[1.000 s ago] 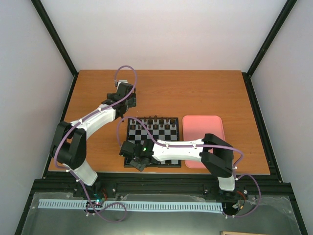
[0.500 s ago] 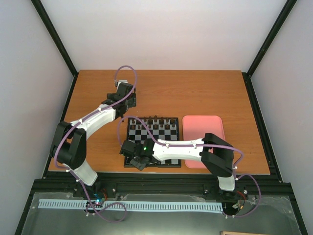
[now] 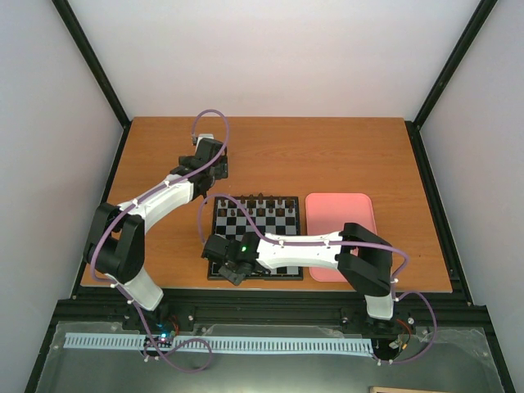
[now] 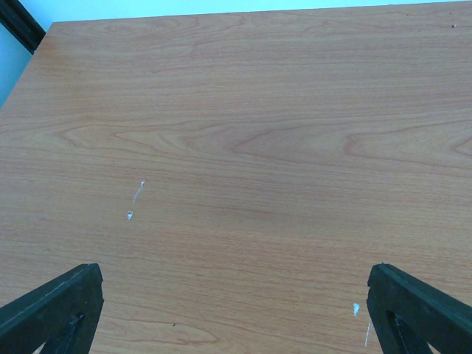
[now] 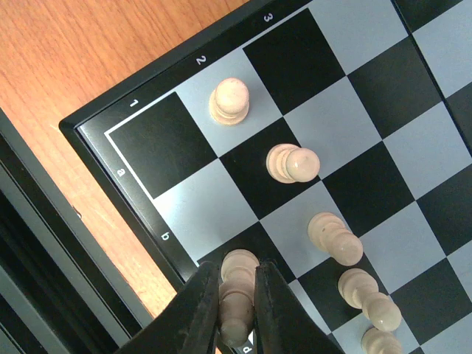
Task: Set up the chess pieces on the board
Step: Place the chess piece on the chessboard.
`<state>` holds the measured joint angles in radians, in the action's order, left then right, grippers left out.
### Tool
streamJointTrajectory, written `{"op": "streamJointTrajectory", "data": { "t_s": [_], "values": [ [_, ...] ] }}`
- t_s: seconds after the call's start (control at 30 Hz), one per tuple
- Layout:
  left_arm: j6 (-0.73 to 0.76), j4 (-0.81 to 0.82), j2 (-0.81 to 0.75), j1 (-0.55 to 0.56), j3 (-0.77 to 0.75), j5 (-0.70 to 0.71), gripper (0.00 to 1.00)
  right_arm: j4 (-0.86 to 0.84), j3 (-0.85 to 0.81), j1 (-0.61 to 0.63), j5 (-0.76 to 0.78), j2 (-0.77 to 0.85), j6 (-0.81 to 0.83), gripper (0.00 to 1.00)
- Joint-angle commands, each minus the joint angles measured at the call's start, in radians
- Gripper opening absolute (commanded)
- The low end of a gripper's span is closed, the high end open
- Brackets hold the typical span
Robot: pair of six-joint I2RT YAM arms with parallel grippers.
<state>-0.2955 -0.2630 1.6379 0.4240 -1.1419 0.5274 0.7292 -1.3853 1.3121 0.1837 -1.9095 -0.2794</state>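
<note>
The black-and-white board [image 3: 255,236] lies mid-table, dark pieces along its far row. My right gripper [image 3: 235,268] is over the board's near-left corner [image 5: 125,158]. In the right wrist view its fingers [image 5: 200,306] are shut on a cream piece [image 5: 239,291] whose base rests on a black square by the edge near the letter b. Several cream pawns [image 5: 293,163] stand in a row along the second rank, one [image 5: 229,99] on the a-file. My left gripper [image 3: 214,168] hovers open over bare table beyond the board's far-left corner, its black fingertips [image 4: 55,308] wide apart and empty.
A pink rectangular tray [image 3: 341,235] lies right of the board, with my right arm [image 3: 303,248] reaching across it and the board's near edge. The table's near edge and a black frame rail [image 5: 44,280] run just beside the board's corner.
</note>
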Motion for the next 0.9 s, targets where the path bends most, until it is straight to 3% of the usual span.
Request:
{"op": "streamJointTrajectory", "data": {
  "t_s": [0.0, 0.67, 0.87],
  "values": [
    [-0.001, 0.004, -0.015, 0.007, -0.019, 0.0, 1.0, 0.017, 0.026, -0.004, -0.004, 0.018, -0.012, 0.14],
    [0.004, 0.003, -0.023, 0.007, -0.02, 0.002, 1.0, 0.0, 0.009, -0.004, 0.004, 0.078, 0.021, 0.22],
    [0.006, 0.002, -0.024, 0.007, -0.022, 0.003, 1.0, -0.003, -0.006, -0.004, 0.051, 0.137, 0.026, 0.32]
  ]
}}
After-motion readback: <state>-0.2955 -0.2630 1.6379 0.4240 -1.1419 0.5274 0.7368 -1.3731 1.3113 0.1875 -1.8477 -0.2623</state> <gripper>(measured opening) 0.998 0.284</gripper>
